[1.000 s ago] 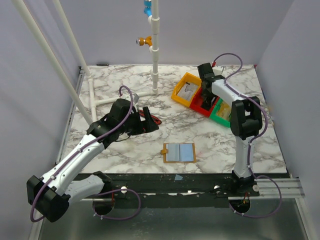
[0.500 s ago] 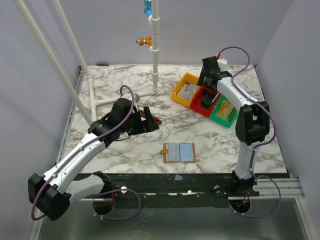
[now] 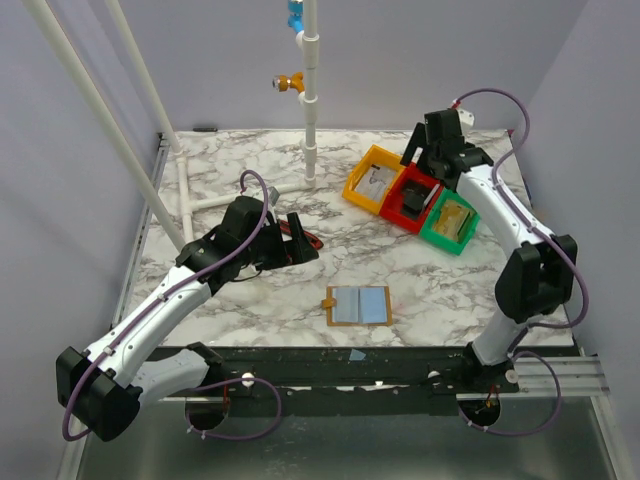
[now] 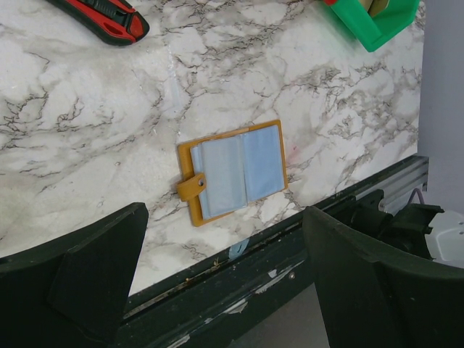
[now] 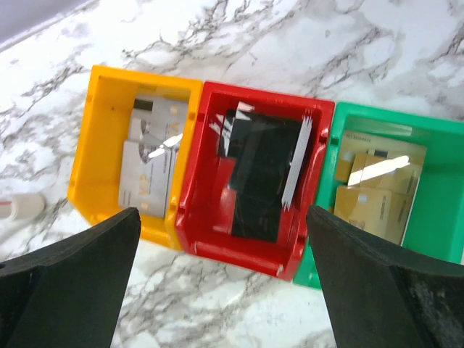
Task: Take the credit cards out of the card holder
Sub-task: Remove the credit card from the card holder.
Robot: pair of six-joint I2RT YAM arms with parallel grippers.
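The tan card holder lies open and flat near the table's front edge, its blue sleeves up. Credit cards sit in three bins: silver ones in the yellow bin, black ones in the red bin, gold ones in the green bin. My right gripper hovers open above the red bin with nothing between its fingers. My left gripper is open and empty, up left of the holder.
A red and black utility knife lies beside the left gripper. A white pipe frame stands at the back and along the left side. The table's front rail runs just below the holder.
My right gripper has opened and lifted back and to the right from low over the red bin. The left arm and the card holder have not moved.
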